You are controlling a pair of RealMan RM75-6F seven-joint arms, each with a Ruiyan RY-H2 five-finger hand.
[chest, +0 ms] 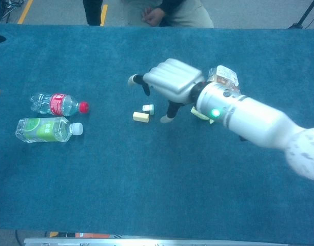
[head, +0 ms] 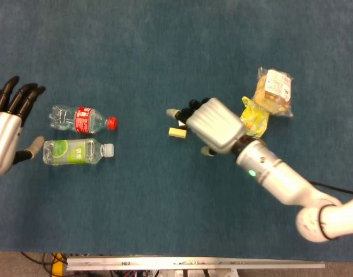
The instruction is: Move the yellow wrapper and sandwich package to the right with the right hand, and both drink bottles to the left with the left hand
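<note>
Right hand: your right hand (head: 214,125) hangs over the table middle, fingers spread, holding nothing, just beside the small yellow block (head: 176,133) and the pale block (chest: 148,108).
Left hand: your left hand (head: 4,130) is spread and empty at the far left, near the bottles but apart from them.
Yellow wrapper: the yellow wrapper (head: 254,117) lies right of centre, partly hidden by your wrist; thin and crinkly, probably light and slippery, so pinch a bunched fold.
Sandwich package: the sandwich package (head: 273,89) touches the wrapper's far side; soft contents in film, so cup it across the width, gently.
Bottles: the red-label bottle (head: 81,119) and green-label bottle (head: 72,151) lie side by side at left, caps toward centre; smooth, likely to roll, so wrap around the label.
</note>
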